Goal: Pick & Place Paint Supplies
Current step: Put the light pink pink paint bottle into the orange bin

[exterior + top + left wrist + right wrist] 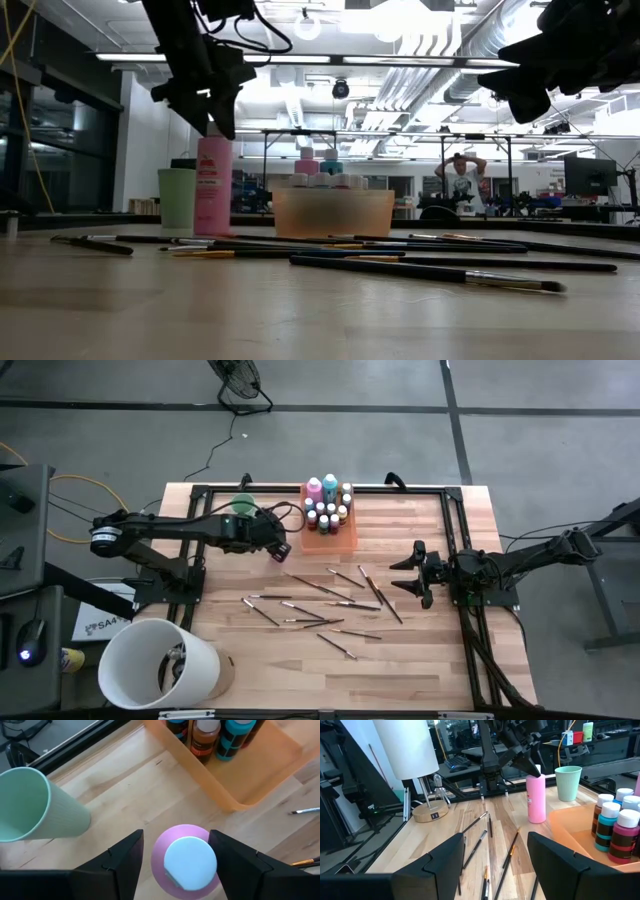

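Observation:
A pink bottle [186,862] with a pale cap stands upright on the table between the mint-green cup [35,805] and the translucent orange tray [250,780]. My left gripper [175,835] is open. It hovers over the bottle [213,185], slanting down, one finger on either side of the cap, with a gap on one side only. Pink and teal bottles [322,488] and small pale-capped bottles [325,515] stand in the tray [330,543]. Thin dark-handled brushes [330,605] lie scattered on the wood. My right gripper [408,573] waits open at the table's right, pointing level.
A white lamp shade [155,665] on a small wooden base stands at the near left corner. Black frame rails [455,550] run along the table's far edge and both sides. A person [460,180] stands far off in the room behind.

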